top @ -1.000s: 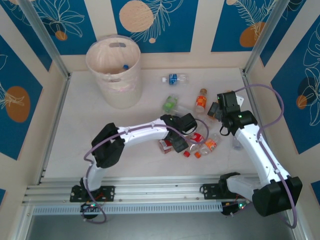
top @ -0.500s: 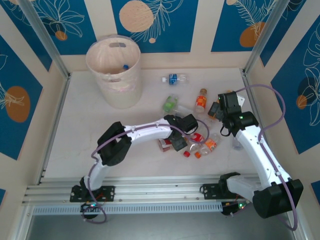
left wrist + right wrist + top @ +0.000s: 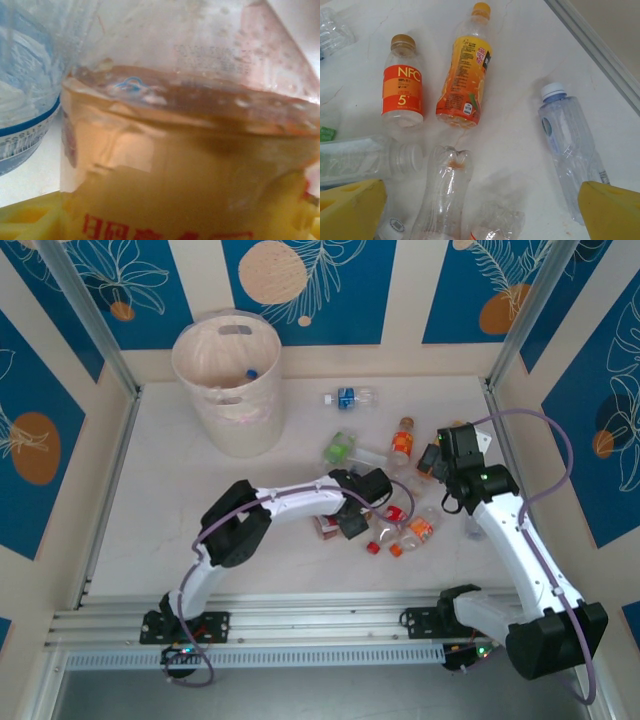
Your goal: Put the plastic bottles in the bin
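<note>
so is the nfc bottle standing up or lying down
Lying down: the NFC bottle lies flat on the table, its whole side showing, beside the orange-label bottle.

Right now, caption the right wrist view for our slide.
Open right gripper above the table: NFC bottle, orange-capped bottle, white-capped bottle.

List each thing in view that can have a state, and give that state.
bin, upright, blue-capped bottle inside
NFC bottle, lying flat, capped
orange bottle, lying flat, capped
white-capped bottle, lying flat
right fingers, open, empty
left fingers, either side of red-lettered bottle, grip unclear
</note>
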